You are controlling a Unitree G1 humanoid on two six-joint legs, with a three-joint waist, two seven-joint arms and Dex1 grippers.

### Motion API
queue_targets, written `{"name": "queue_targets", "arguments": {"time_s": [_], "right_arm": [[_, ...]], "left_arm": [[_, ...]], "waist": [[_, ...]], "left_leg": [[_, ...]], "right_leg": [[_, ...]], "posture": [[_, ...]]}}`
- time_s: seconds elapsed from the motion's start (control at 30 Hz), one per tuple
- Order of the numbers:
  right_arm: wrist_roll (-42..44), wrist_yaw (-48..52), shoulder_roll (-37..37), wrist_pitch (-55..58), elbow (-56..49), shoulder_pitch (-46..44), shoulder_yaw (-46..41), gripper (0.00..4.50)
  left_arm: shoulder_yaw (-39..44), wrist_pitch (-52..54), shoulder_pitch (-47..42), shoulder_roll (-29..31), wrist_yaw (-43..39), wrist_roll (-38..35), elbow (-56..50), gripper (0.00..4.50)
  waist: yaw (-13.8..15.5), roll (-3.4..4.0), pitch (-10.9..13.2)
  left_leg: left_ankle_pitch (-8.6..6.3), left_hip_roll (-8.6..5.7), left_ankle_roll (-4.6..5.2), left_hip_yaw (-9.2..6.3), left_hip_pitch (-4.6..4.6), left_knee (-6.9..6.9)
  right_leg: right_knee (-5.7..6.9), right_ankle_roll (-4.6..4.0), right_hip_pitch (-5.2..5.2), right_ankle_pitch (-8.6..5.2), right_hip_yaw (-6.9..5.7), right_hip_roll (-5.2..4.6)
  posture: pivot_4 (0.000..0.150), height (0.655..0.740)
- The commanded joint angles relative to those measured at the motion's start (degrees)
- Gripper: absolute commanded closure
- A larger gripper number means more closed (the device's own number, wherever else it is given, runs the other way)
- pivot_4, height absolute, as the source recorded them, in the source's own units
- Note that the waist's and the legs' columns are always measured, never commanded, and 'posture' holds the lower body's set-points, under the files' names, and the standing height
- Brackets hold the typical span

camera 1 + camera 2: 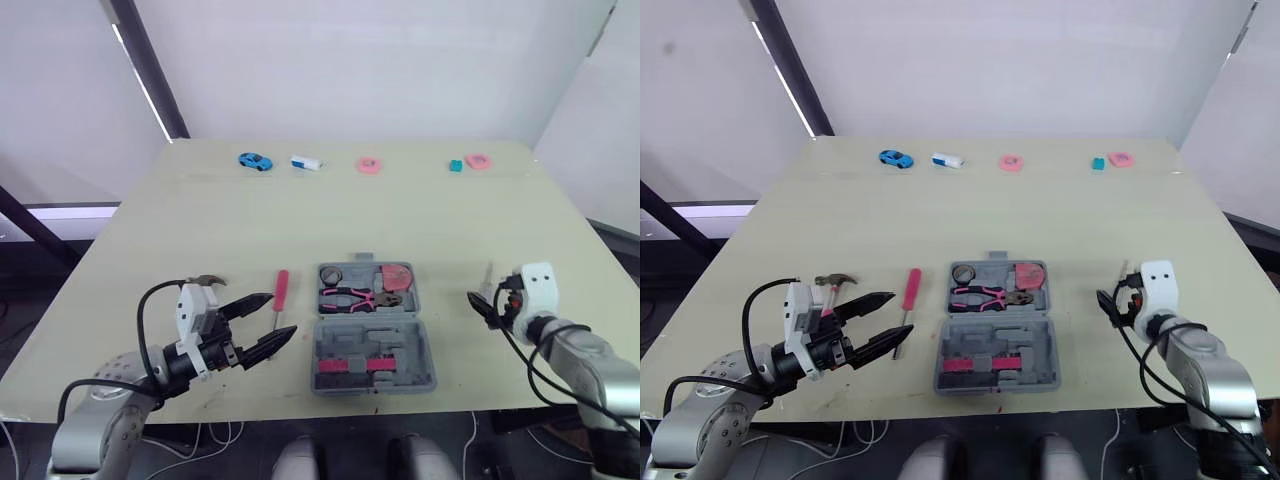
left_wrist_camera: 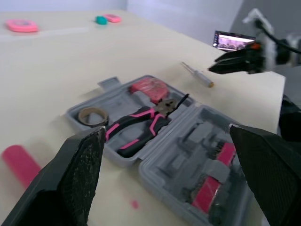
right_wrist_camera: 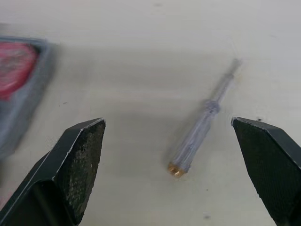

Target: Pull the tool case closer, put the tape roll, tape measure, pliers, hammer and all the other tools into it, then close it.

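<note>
Black left end effector (image 1: 283,314) splayed, low

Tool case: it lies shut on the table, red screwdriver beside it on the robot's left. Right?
No: the tool case lies open, not shut, as the left eye view shows. The red screwdriver does lie beside it on the robot's left.
</note>
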Motion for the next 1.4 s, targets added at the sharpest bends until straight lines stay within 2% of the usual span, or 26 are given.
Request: {"name": "queue_targets", "arguments": {"time_s": [0.03, 0.3, 0.33, 0.43, 0.47, 0.63, 0.73, 0.83, 1.03, 1.13, 1.23, 1.4], "right_arm": [[-1.78, -4.07, 1.51, 0.24, 5.4, -4.64, -1.45, 0.0], [-6.16, -6.73, 3.13, -8.9, 24.51, -13.45, -0.68, 0.0], [-6.38, -7.14, 3.38, -10.24, 26.58, -14.41, -1.02, 0.24], [-6.74, -7.19, 3.86, -12.32, 30.04, -16.12, -1.2, 1.28], [-6.84, -7.14, 3.98, -12.58, 30.41, -16.26, -1.06, 1.92], [-6.92, -7.22, 4.78, -12.67, 30.0, -15.55, -0.73, 4.44], [-6.71, -7.25, 5.11, -11.71, 27.88, -14.18, -0.81, 4.44], [-5.44, -7.11, 5.33, -8.68, 20.66, -10.23, -1.56, 4.44], [-0.86, -7.18, 7.48, 1.1, -4.95, 4.44, -2.08, 4.44], [-0.09, -8.95, 10.01, 4.72, -13.31, 10.74, -1.37, 4.44], [-0.61, -9.72, 12.47, 4.46, -16.47, 15.31, 0.53, 4.44], [-1.82, -10.06, 14.3, 1.9, -15.93, 17.86, 1.35, 4.44]], "left_arm": [[0.08, 0.11, -0.48, 0.91, -1.56, -2.12, -2.72, 0.07], [1.1, -0.66, -2.14, 1.79, -7.07, -7.39, -3.82, 0.07], [1.78, -0.87, -2.52, 1.64, -7.74, -8.66, -3.94, 0.02], [3.34, -0.85, -2.92, 1.63, -8.72, -11.28, -4.29, 0.0], [3.71, -0.83, -2.77, 1.69, -8.85, -11.74, -4.5, 0.0], [3.84, -1.89, -1.71, 1.99, -9.36, -10.81, -5.35, 0.0], [3.31, -1.72, -1.38, 2.08, -9.43, -10.78, -5.77, 0.0], [2.48, -1.52, -1.26, 2.02, -9.37, -10.37, -5.85, 0.0], [1.35, -9.68, 0.45, -0.81, -10.65, -4.25, -2.29, 0.0], [1.34, -13.0, 1.34, -1.6, -13.59, -3.51, 0.54, 0.0], [1.62, -14.34, 2.63, -1.38, -15.8, -3.57, 2.61, 0.0], [1.53, -15.11, 4.46, -0.92, -18.25, -4.15, 3.51, 0.0]], "waist": [[-0.01, 0.0, 0.0], [-0.03, 0.02, 0.01], [-0.07, 0.02, 0.01], [-0.25, 0.02, 0.01], [-0.25, 0.02, 0.01], [-0.24, 0.02, 0.01], [-0.14, 0.02, 0.01], [0.1, 0.02, 0.01], [0.05, 0.09, -0.01], [-0.04, 0.09, -0.01], [-0.19, 0.08, -0.09], [-0.18, 0.1, -0.08]], "left_leg": [[0.0, 0.0, 0.0, 0.0, 0.0, 0.0], [0.0, 0.0, 0.0, 0.03, -0.03, -0.01], [0.0, 0.0, 0.0, 0.05, -0.04, -0.01], [0.0, 0.0, 0.01, 0.06, -0.02, -0.01], [0.0, 0.01, 0.01, 0.06, -0.01, -0.01], [0.0, 0.02, 0.01, 0.04, -0.01, -0.02], [0.0, 0.02, 0.01, 0.06, 0.0, 0.0], [0.0, 0.02, 0.01, 0.02, -0.01, -0.01], [0.0, 0.03, 0.0, 0.03, -0.01, -0.16], [0.0, 0.03, 0.0, 0.02, 0.01, -0.25], [0.01, 0.08, -0.01, 0.04, 0.17, -0.25], [0.01, 0.11, -0.01, -0.06, 0.17, -0.24]], "right_leg": [[0.0, 0.0, 0.0, 0.0, 0.0, 0.01], [0.0, 0.0, 0.0, 0.01, 0.04, 0.05], [0.0, 0.01, 0.0, 0.01, 0.05, 0.05], [0.0, 0.02, 0.0, 0.02, 0.07, 0.06], [0.0, 0.05, 0.0, 0.04, 0.08, 0.08], [0.0, 0.23, 0.0, 0.14, 0.08, 0.1], [0.0, 0.23, 0.01, 0.14, 0.13, 0.1], [0.0, 0.22, 0.02, 0.14, 0.1, 0.11], [-0.04, 0.23, -0.01, 0.13, 0.12, 0.11], [-0.08, 0.22, -0.01, 0.12, 0.11, 0.12], [-0.07, 0.09, 0.02, -0.07, 0.15, 0.16], [-0.08, 0.17, -0.02, -0.1, 0.26, 0.16]], "posture": [[0.15, 0.74], [0.15, 0.74], [0.15, 0.74], [0.15, 0.74], [0.15, 0.74], [0.15, 0.74], [0.15, 0.74], [0.15, 0.74], [0.15, 0.74], [0.15, 0.74], [0.15, 0.74], [0.15, 0.74]]}}
